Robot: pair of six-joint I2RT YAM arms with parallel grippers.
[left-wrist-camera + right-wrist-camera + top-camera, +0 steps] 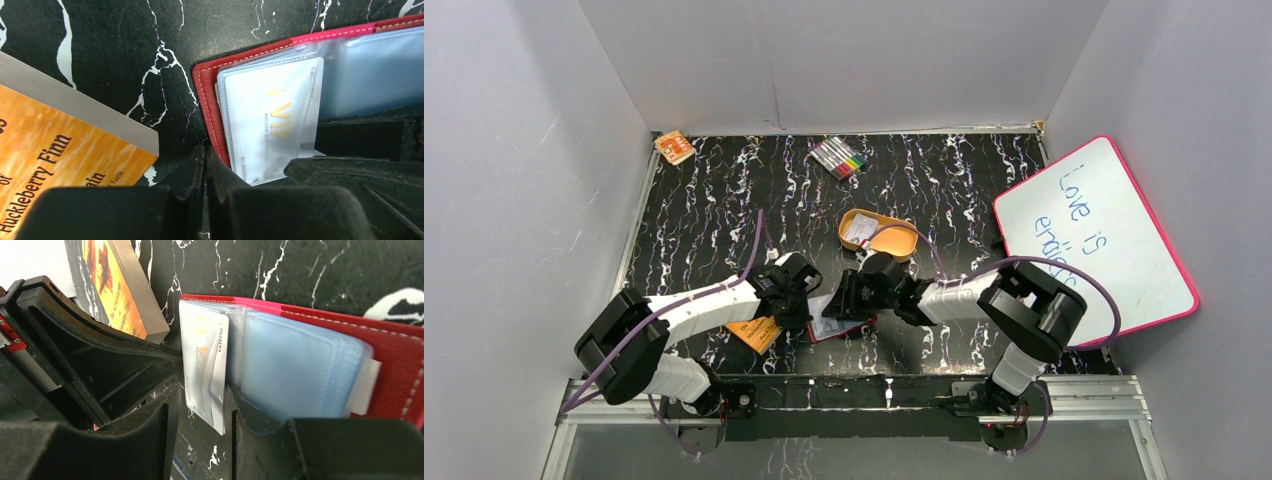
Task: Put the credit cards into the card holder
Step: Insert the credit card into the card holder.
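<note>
- card holder [395, 365] lies open on the black marbled table [704, 220], near the front edge between the two arms, clear pockets facing up
- one credit card [272, 115], pale with gold VIP print, sits in the outermost clear sleeve at the wallet's red border; can't tell how far in it is
- right gripper [202, 410] is over the wallet, jaws partly apart, sleeved card standing in the gap; no firm pinch visible
- left gripper [205, 165] has its fingers pressed together with nothing between them, tips just beside the wallet's red edge; can't tell if it touches
- orange book [60, 150] lies flat just left of the wallet, apart from it
- orange-tan oval tin [902, 243] is behind the wallet with something pale inside, too small to identify
- marker set [839, 157] is near the back wall
- pink-framed whiteboard [1094, 240] leans at the right
</note>
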